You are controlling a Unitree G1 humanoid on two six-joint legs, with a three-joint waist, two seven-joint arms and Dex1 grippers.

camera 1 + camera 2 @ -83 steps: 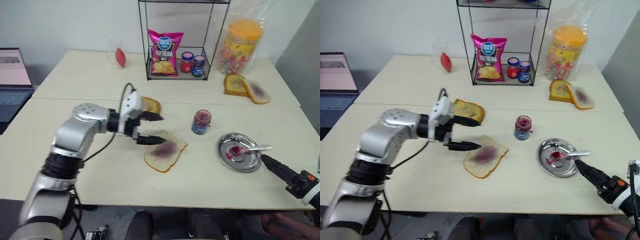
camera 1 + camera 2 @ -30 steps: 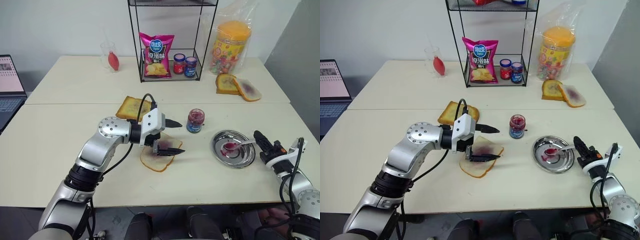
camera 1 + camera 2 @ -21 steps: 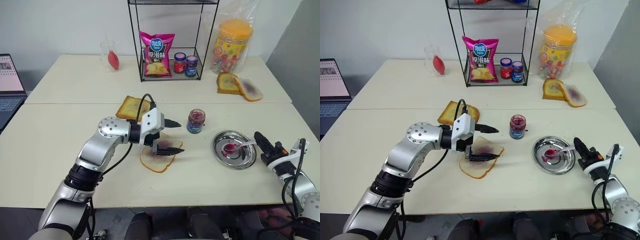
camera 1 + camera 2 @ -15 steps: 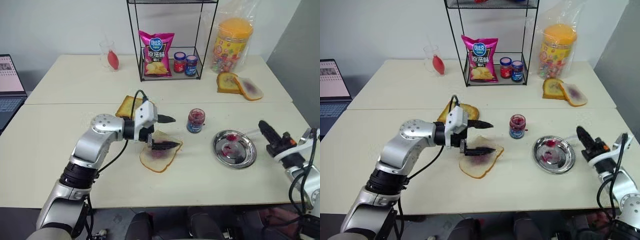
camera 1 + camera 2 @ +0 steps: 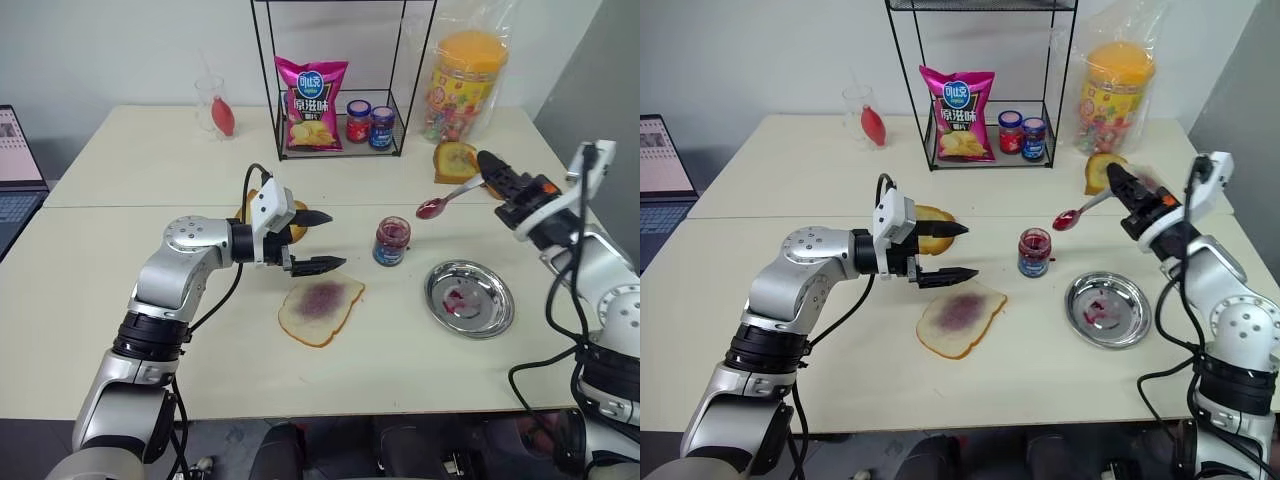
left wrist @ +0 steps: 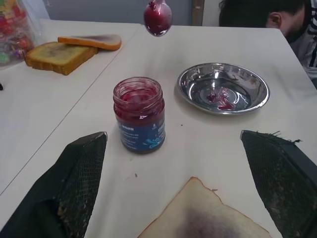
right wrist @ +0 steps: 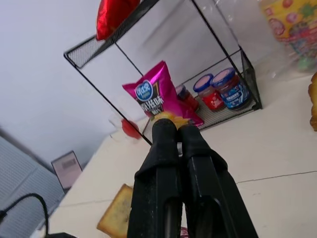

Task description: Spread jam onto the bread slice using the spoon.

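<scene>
right gripper [image 5: 484, 163]: its two black fingers are pinching together on the handle of the spoon [image 5: 446, 198], holding it up in the air above the table
spoon: it is slanting down from the fingers toward the jam jar [image 5: 391, 241], its bowl carrying a glossy red blob and hanging above and just to the right of the jar, touching nothing
steel plate [image 5: 470, 298]: it is lying on the table below the spoon, with red smears in its middle
left gripper [image 5: 326, 240]: its jaws are standing wide apart and holding nothing, hovering well above the table near the bread slice [image 5: 320, 310] and pointing toward the jar
bread slice: it is lying flat on the near table, a purple smear at its centre, between the left gripper and the table's front edge
jam jar: it is standing upright with no lid, between the bread slice and the plate
toasted slice [image 5: 288, 216]: it is lying behind the left gripper
wire rack [image 5: 340, 80]: it is standing at the back, holding a pink snack bag [image 5: 310, 104] and three small jars [image 5: 369, 122]
</scene>
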